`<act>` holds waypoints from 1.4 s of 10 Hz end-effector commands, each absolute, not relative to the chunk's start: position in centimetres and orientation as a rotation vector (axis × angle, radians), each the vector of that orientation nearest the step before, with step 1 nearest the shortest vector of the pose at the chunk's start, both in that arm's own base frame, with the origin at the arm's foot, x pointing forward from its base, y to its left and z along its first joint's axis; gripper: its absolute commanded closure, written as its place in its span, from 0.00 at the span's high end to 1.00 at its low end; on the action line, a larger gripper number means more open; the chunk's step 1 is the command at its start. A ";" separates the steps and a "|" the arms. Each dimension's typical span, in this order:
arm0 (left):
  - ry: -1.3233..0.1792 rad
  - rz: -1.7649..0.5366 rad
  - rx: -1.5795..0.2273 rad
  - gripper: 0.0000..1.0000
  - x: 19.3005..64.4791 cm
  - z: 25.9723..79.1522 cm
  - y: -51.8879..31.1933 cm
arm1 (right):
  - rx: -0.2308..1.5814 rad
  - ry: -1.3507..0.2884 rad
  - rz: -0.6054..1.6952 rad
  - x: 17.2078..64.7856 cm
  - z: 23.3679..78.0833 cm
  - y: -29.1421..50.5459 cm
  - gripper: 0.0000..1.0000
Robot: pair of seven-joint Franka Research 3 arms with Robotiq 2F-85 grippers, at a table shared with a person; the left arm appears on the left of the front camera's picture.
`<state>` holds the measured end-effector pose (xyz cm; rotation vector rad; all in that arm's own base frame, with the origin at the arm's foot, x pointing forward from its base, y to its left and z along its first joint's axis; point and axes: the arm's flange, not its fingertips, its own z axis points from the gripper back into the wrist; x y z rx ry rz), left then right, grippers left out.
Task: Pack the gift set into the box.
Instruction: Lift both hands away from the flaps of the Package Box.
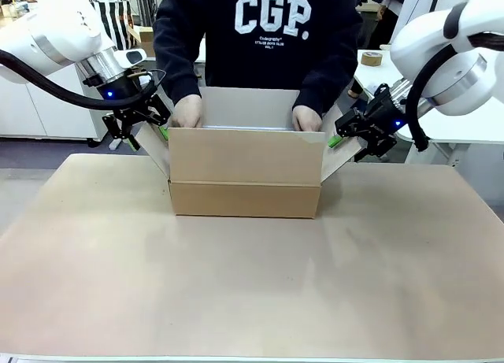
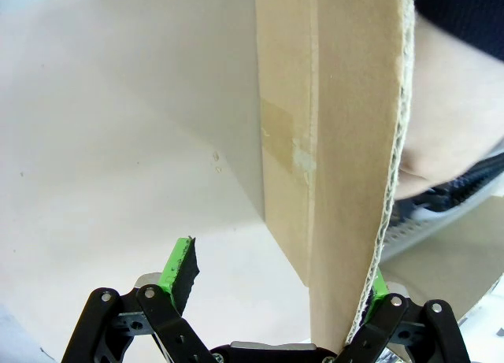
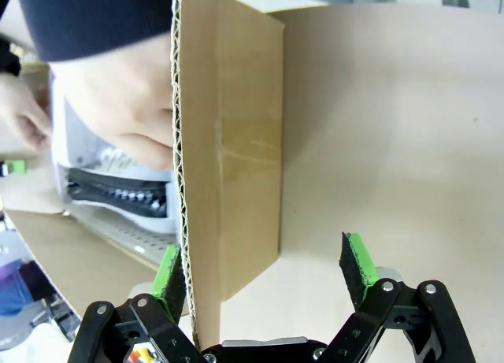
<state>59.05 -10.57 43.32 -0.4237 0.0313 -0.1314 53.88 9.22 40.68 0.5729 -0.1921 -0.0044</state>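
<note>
A: Tan tabletop, mostly bare. Where for the box?

B: Parked mid-table, close to the far edge, near and far flaps upright.

A: Why the left gripper and right gripper out at its ends?

B: Probably to hold the left side flap and right side flap splayed outward, leaving the mouth free for the person's hands. Straddling, not pinching: on each, jaws apart, one green pad well off the cardboard, the other against it.

A: And those hands?

B: Down inside at the box's two ends, seemingly pressing the gift set into place.

A: Readable, that set?

B: Barely. From the wrist views, something pale with a dark zipper-like strip, half under a palm. Hidden from the front behind the near wall. Impossible to say whether fully seated, or whether more pieces wait.
</note>
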 end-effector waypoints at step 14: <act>0.030 -0.121 -0.406 1.00 59.0 43.4 -10.5 | 0.545 -0.193 -0.023 54.2 41.0 9.6 1.00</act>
